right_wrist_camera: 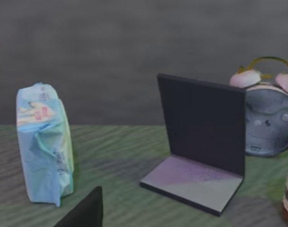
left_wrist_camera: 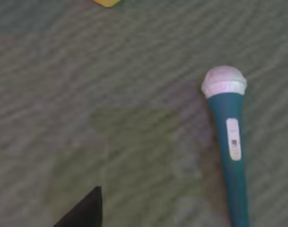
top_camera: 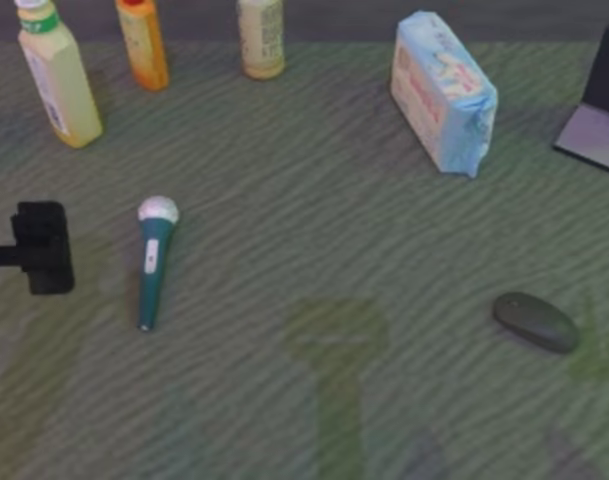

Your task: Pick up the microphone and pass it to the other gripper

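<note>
The microphone lies flat on the tabletop at the frame's left-centre, white head uppermost. The left tool hovers just left of it, apart, holding nothing; I cannot tell how far open it is. The right tool is out of the top view.
</note>
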Controlling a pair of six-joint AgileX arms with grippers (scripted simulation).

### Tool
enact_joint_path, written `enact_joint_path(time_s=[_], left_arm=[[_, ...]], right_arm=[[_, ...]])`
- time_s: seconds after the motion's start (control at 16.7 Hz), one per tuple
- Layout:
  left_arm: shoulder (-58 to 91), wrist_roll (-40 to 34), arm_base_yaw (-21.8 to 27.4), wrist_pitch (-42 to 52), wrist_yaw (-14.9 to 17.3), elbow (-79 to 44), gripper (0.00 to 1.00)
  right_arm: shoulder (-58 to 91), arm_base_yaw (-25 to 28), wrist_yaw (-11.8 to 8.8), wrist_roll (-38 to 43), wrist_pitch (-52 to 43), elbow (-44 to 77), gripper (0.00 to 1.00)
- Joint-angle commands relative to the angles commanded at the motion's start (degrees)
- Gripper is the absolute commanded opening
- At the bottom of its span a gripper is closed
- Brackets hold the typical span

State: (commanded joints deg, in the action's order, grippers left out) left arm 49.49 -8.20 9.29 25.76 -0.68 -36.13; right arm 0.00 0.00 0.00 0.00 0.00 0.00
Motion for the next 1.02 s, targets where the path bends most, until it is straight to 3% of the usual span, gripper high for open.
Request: enact_joint_path(time_s=[0.54,1.02], left_arm=[[46.59,-7.1,7.52,22.01,-0.88,-30.62,1.0],[56.03,-8.71,9.36,26.8,-0.83,-37.26,1.0]], right_arm=[[0.0,0.0,0.0,0.0,0.0,0.0,1.0],[0.0,0.0,0.0,0.0,0.0,0.0,1.0]])
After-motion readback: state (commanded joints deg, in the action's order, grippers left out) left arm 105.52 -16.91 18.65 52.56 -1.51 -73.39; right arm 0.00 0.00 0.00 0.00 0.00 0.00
